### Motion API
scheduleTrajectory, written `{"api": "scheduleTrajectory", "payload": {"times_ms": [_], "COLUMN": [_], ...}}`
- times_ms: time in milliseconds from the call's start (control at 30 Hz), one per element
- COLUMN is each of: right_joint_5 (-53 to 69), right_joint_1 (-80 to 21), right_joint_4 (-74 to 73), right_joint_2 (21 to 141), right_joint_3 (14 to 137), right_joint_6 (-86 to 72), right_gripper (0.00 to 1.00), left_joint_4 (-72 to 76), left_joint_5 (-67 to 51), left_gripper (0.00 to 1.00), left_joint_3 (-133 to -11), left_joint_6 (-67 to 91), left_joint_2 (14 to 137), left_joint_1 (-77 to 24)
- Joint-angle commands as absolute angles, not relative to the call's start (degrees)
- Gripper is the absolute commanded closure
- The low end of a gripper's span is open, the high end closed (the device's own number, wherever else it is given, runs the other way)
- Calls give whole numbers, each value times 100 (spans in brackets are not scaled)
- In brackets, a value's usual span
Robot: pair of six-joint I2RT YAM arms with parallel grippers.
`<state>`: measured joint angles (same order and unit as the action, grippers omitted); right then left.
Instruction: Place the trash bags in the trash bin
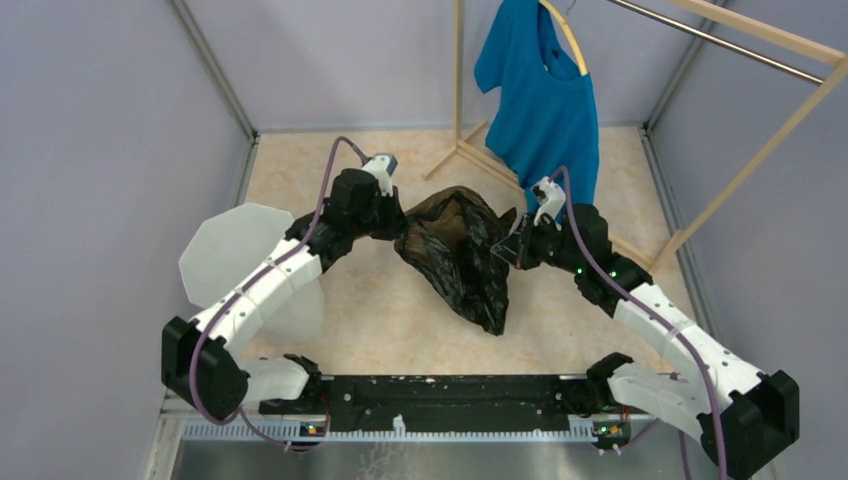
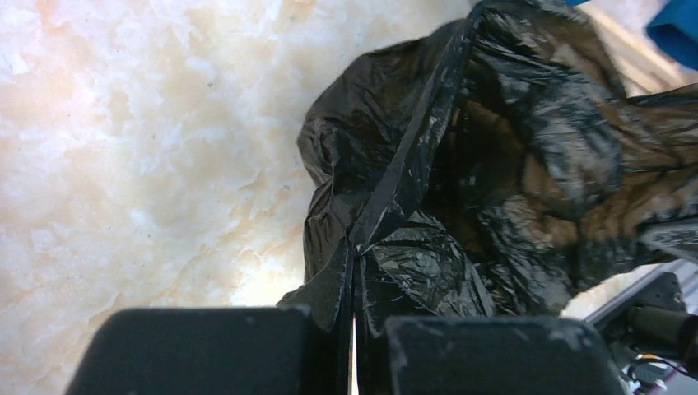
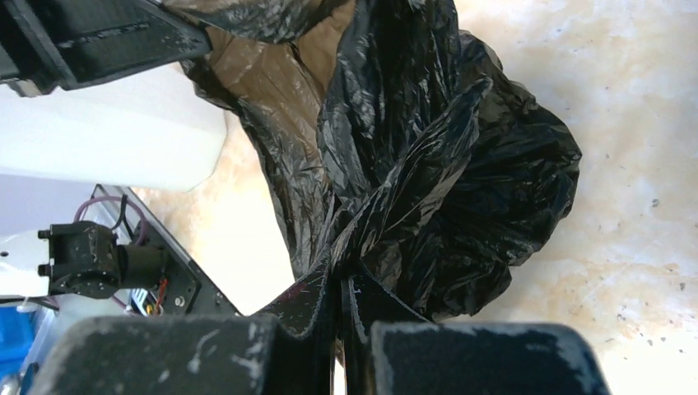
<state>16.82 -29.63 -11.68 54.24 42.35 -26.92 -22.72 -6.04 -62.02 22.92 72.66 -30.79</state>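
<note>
Trash bag (image 1: 455,255) is hanging over the middle of the counter (image 1: 370,310), stretched between the two grippers. It is black, shiny and full of crinkles, and some brown is showing through where the plastic is thin.

The left gripper (image 2: 354,317) is pinching a fold on the bag's left side, with its jaws squeezed tight together on the plastic. The right gripper (image 3: 337,325) is doing the same on the bag's right side, with a twisted bit of plastic squashed between its jaws. So the bag is sitting right in front of both grippers, touching both and spreading out between them. Its long lower end is drooping toward the near edge of the counter. I cannot tell if it is touching the counter.

The trash bin (image 1: 235,255) is sitting off to the left, partly under the left arm, and it is not touching the bag. It is white, and a little light is coming through it. A blue T-shirt (image 1: 540,105) is hanging on a wooden rack (image 1: 458,90) at the back, behind the right gripper.
</note>
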Motion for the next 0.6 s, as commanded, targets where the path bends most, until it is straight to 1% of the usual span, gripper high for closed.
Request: {"api": "scheduleTrajectory", "payload": {"times_ms": [0, 167, 333, 433, 500, 533, 567], "right_joint_5": [1192, 1204, 1037, 677, 272, 67, -201], "right_joint_1": [-3198, -3200, -3207, -3205, -3204, -3202, -3206], "right_joint_4": [-842, -713, -536, -490, -625, -785, -1014], "right_joint_2": [5190, 5375, 6081, 6700, 7244, 7567, 8019], "right_joint_3": [4272, 4041, 4346, 4810, 5360, 5792, 6517], "right_joint_6": [-2796, -2868, -2894, -2950, -2915, -2852, -2744], "right_gripper": [100, 100, 100, 100, 100, 100, 100], "left_joint_4": [-2228, -2173, -2199, -2272, -2341, -2393, -2506], "left_joint_5": [-686, -212, 178, 364, 203, 66, -246], "left_gripper": [100, 100, 100, 100, 100, 100, 100], "left_joint_3": [-5950, -5270, -5190, -5612, -6240, -6674, -7232], "left_joint_6": [2446, 2487, 2522, 2659, 2750, 2796, 2823], "left_joint_2": [6553, 6013, 6162, 6587, 6993, 7240, 7513], "left_joint_1": [-3057, -3054, -3053, -3024, -2813, -2644, -2461]}}
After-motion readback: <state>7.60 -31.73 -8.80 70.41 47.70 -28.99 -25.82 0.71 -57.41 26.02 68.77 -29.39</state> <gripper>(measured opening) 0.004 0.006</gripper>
